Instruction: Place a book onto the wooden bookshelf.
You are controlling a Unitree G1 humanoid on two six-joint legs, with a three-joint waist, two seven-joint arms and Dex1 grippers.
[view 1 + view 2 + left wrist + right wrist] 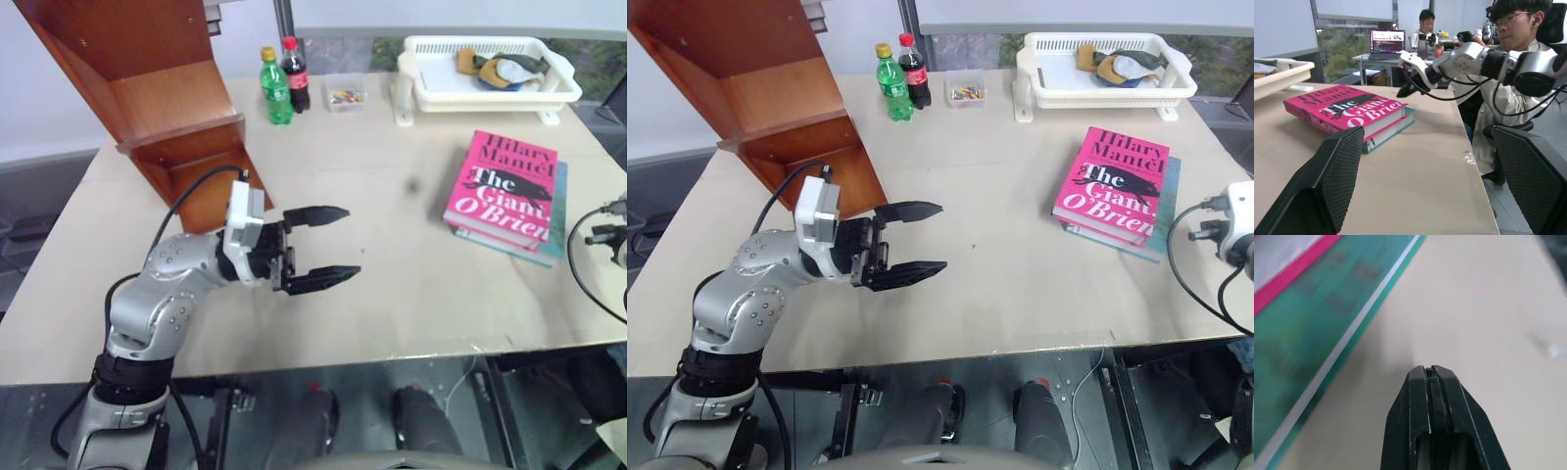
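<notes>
My left gripper (318, 245) hangs over the near left of the tabletop (392, 196), its fingers spread wide with nothing between them, pointing right. My right gripper (1432, 374) is pressed fully closed and empty, just beside the books' edge at the right of the tabletop. The book (505, 186), bright pink, lies flat on a teal-blue book (556, 220) at the right. The wooden bookshelf (147, 88) stands at the far left corner, well apart from the book.
</notes>
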